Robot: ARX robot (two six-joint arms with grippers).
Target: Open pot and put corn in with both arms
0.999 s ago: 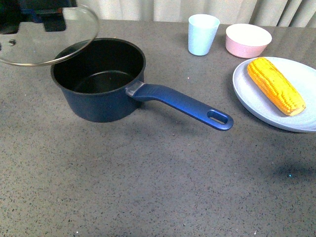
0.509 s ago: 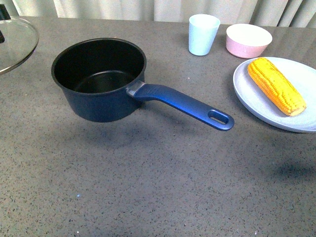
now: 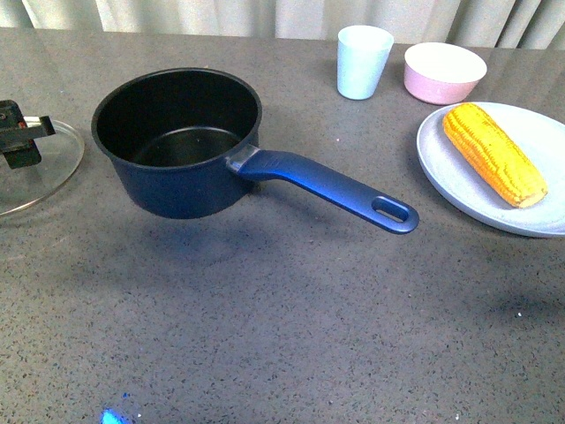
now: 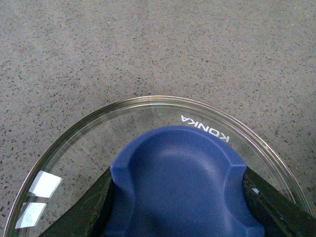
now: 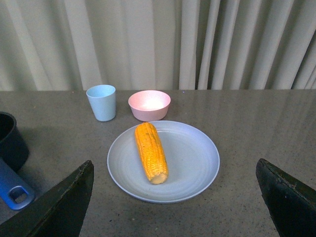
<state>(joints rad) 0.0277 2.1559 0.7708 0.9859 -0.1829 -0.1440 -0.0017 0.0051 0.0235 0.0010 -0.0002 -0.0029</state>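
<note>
open pot upper left in front view, corn on plate at right edge.
the left wrist view shows the left gripper clamping the glass lid by its blue knob; only the right wrist view shows the right gripper, spread wide, empty.

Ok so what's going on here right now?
The left end effector grips the glass lid by its blue knob, low over the table, left of the pot. The pot stands open and empty. The corn lies on the plate, untouched, and the right end effector hangs open, facing it.
</note>
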